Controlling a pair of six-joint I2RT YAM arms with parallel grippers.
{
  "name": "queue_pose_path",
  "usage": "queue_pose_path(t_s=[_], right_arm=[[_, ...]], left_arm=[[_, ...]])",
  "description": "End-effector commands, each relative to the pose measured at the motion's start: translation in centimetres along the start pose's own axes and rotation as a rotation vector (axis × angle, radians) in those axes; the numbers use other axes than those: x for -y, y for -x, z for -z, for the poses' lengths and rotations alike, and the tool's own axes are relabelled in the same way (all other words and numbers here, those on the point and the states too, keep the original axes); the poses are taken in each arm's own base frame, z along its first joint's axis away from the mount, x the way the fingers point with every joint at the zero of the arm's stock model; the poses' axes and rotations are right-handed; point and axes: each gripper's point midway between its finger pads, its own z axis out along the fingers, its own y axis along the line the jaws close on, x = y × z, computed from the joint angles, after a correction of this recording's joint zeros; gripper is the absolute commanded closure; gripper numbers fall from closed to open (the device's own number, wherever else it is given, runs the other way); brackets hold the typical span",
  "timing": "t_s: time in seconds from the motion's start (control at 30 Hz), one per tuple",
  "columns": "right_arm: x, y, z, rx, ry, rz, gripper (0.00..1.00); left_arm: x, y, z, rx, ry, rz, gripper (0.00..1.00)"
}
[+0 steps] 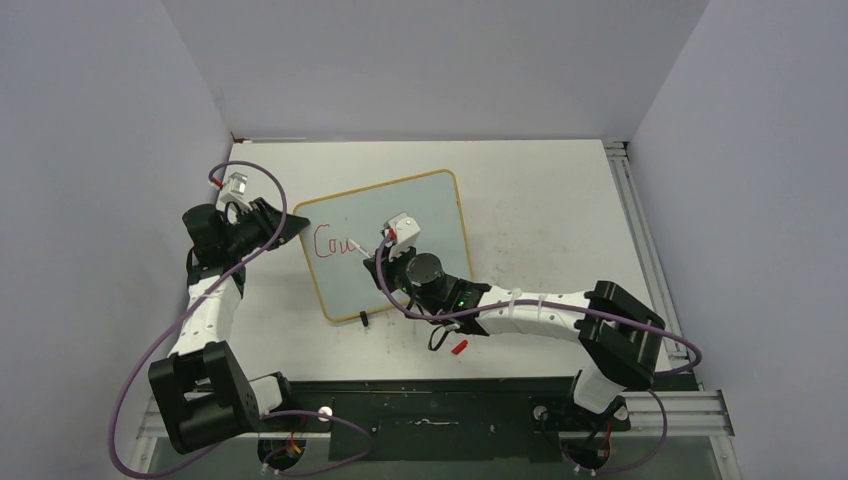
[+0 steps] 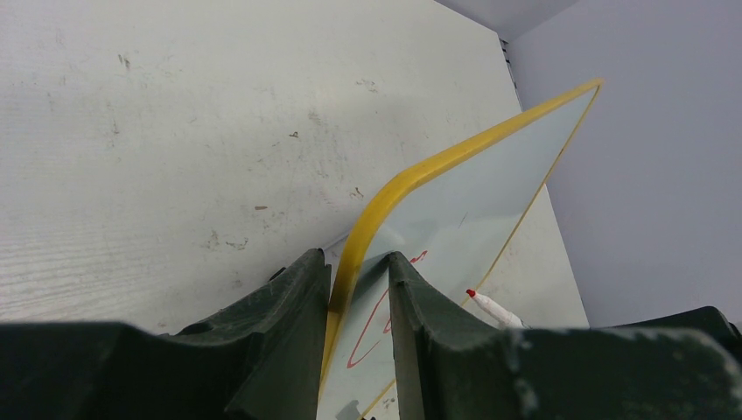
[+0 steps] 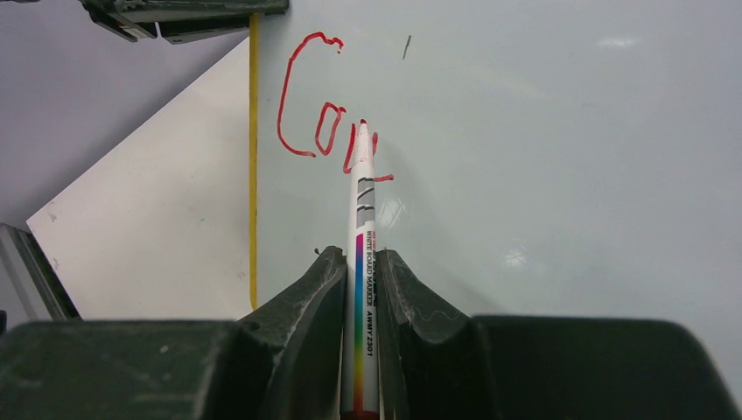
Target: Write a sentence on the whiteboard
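The whiteboard [image 1: 420, 225] has a pale glossy face and a yellow frame and lies mid-table. My left gripper [image 1: 296, 224] is shut on its left edge; in the left wrist view the yellow frame [image 2: 385, 197] runs between the fingers [image 2: 297, 297]. The sentence [image 1: 330, 243] stands as red letters reading "Cou" [image 3: 319, 122] near that edge. A white marker [image 3: 363, 219] with a rainbow stripe is clamped in my right gripper [image 3: 360, 254], and its red tip hovers off the board near the last letter. From the left wrist the marker tip [image 2: 472, 293] also shows.
A small red cap [image 1: 459, 347] lies on the table under the right arm. A black clip foot [image 1: 364, 319] sits at the board's near edge. Grey walls close in the table on three sides, with a metal rail [image 1: 630, 210] along the right.
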Motion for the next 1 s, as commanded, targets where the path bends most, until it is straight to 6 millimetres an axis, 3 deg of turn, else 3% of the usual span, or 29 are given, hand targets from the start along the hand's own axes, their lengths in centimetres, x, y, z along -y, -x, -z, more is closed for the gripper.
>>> queue_pose_path(t_s=[0.0, 0.67, 0.97], right_arm=[[0.1, 2.5, -0.9, 0.062, -0.01, -0.011, 0.95], [1.2, 0.9, -2.1, 0.022, -0.031, -0.018, 0.95], [2.5, 0.6, -1.3, 0.02, -0.088, -0.022, 0.95]], left_arm=[[0.7, 1.0, 0.1, 0.018, -0.023, -0.034, 0.71], [0.7, 1.0, 0.1, 0.017, -0.024, -0.033, 0.71], [0.7, 1.0, 0.1, 0.018, -0.025, -0.036, 0.71]])
